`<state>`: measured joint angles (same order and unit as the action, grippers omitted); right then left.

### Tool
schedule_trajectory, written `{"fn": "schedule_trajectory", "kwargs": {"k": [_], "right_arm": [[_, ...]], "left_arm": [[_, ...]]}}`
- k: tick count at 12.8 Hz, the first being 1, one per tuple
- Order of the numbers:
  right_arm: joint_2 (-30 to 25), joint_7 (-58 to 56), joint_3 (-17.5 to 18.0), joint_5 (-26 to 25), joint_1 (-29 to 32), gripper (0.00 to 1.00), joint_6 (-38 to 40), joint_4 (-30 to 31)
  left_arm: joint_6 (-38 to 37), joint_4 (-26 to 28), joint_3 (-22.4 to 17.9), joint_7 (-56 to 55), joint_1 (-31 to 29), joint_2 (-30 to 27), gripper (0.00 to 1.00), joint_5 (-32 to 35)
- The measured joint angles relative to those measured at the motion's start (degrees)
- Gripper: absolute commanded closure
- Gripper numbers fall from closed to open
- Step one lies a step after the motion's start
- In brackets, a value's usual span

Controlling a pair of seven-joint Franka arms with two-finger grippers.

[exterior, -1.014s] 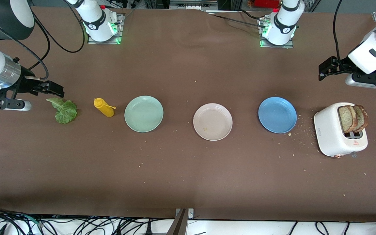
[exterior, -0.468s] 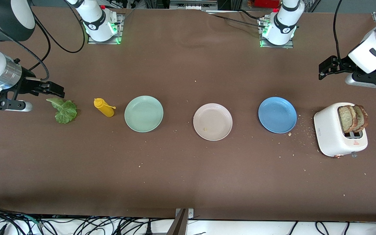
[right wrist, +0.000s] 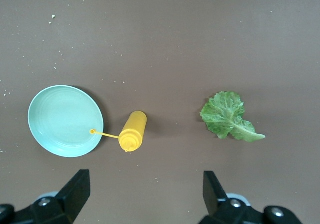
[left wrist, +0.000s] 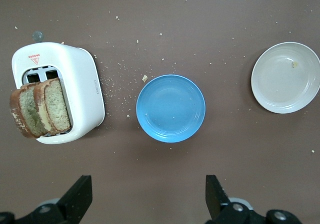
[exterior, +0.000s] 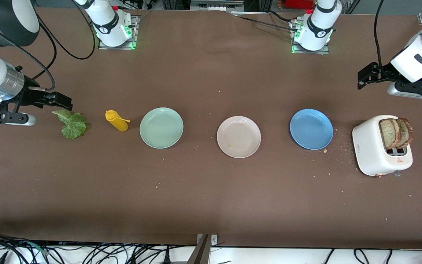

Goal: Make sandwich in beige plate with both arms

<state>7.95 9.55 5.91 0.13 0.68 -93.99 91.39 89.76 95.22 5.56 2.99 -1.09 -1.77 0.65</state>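
I see the left gripper open, up over bare table near the toaster; right gripper open, high over the table near the lettuce; beige plate between them.

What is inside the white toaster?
Two slices of brown bread stand in the slots of the white toaster, their tops sticking out. Their lower parts are hidden inside the toaster.

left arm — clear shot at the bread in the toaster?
Probably yes. The left gripper is open, up over bare table by the toaster; both bread slices stick up out of the slots, nothing over them.
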Motion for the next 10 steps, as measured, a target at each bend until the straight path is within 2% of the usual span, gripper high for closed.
{"fn": "schedule_trajectory", "kwargs": {"k": [6,8,10], "right_arm": [[0.0,0.0,0.0,0.0,0.0,0.00,0.0,0.0],[0.0,0.0,0.0,0.0,0.0,0.00,-0.1,0.0],[0.0,0.0,0.0,0.0,0.0,0.00,-0.3,0.0]], "left_arm": [[0.0,-0.5,-0.7,0.0,-1.3,0.2,0.00,0.0],[0.1,-0.7,-1.0,0.0,-3.8,1.3,0.00,0.8],[0.3,-2.0,-1.2,0.1,-7.2,4.7,0.00,3.1]]}}
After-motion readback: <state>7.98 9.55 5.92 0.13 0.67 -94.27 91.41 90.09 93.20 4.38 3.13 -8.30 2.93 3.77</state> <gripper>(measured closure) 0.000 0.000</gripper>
